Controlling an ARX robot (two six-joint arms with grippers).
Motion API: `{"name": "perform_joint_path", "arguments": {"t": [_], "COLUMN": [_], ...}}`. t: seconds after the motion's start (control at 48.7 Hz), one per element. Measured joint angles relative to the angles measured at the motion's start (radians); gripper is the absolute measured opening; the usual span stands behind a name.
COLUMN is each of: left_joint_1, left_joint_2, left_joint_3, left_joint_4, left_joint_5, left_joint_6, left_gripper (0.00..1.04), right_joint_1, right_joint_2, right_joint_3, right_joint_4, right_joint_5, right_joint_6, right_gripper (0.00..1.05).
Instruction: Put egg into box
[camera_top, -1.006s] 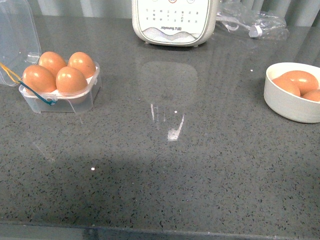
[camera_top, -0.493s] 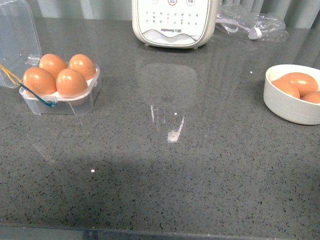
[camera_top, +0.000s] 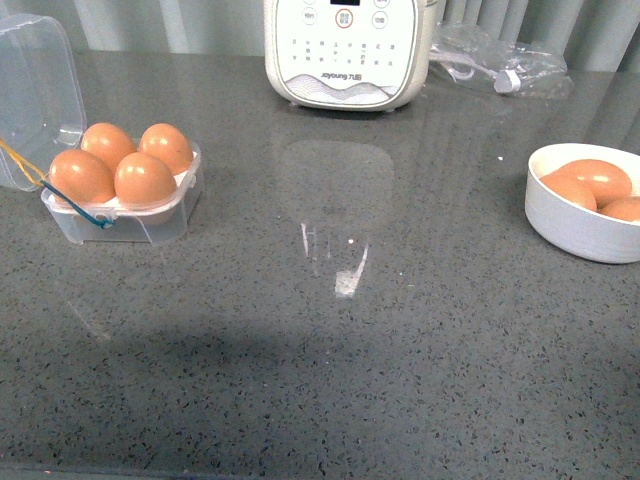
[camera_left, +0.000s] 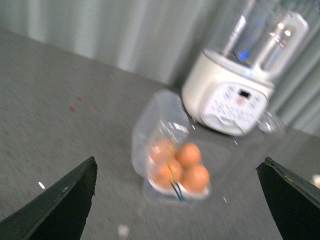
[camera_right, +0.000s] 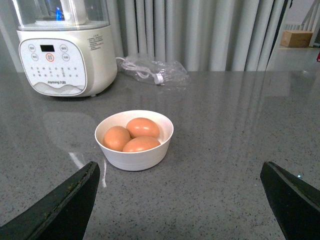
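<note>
**As carton fills, both arms hang clear of the eggs**

While no arm shows in the front view, the box (camera_top: 150, 225) sits at the left of the grey countertop (camera_top: 350, 380) with its clear lid (camera_top: 40, 90) tipped open and four eggs (camera_top: 145, 178) filling all four cells. Which of them is the task's egg cannot be told. A white bowl (camera_top: 570, 225) of spare eggs stands well apart at the right, and a white appliance (camera_top: 345, 50) stands at the back.

From the left wrist, in a blurred frame, the left gripper (camera_left: 178, 165) has its jaws spread wide with nothing between them. The box (camera_left: 152, 190) and its eggs (camera_left: 189, 155) lie ahead of the fingertips, well apart and untouched.

From the right wrist, the right gripper (camera_right: 180, 165) is likewise spread wide and empty. The bowl (camera_right: 132, 160) holds three eggs (camera_right: 142, 127) and lies near, ahead of the fingers.

By the look of it the placing step is done — every cell is taken, and both arms stand off. Any further move would seem to call for the left arm reaching to the lid to fold it down gently over the eggs. Another egg from the bowl would find no free cell.
</note>
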Motion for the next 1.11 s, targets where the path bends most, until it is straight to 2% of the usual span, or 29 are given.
{"name": "perform_joint_path", "arguments": {"t": [0.144, 0.308, 0.39, 0.513, 0.924, 1.108], "left_joint_1": [0.059, 0.064, 0.064, 0.054, -0.032, -0.106], "left_joint_2": [0.412, 0.756, 0.885, 0.967, 1.051, 1.032], "left_joint_3": [0.139, 0.263, 0.332, 0.391, 0.54, 0.577], "left_joint_4": [0.317, 0.535, 0.527, 0.494, 0.352, 0.228], "left_joint_5": [-0.102, -0.193, -0.193, -0.216, -0.247, -0.148], "left_joint_6": [0.07, 0.272, 0.378, 0.439, 0.397, 0.299], "left_gripper": [0.98, 0.98, 0.98, 0.98, 0.98, 0.98], "right_joint_1": [0.0, 0.0, 0.0, 0.0, 0.0, 0.0], "right_joint_2": [0.0, 0.0, 0.0, 0.0, 0.0, 0.0], "right_joint_3": [0.0, 0.0, 0.0, 0.0, 0.0, 0.0], "right_joint_4": [0.0, 0.0, 0.0, 0.0, 0.0, 0.0], "right_joint_5": [0.0, 0.0, 0.0, 0.0, 0.0, 0.0], "right_joint_6": [0.0, 0.0, 0.0, 0.0, 0.0, 0.0], "right_gripper": [0.97, 0.97, 0.97, 0.97, 0.97, 0.97]}}
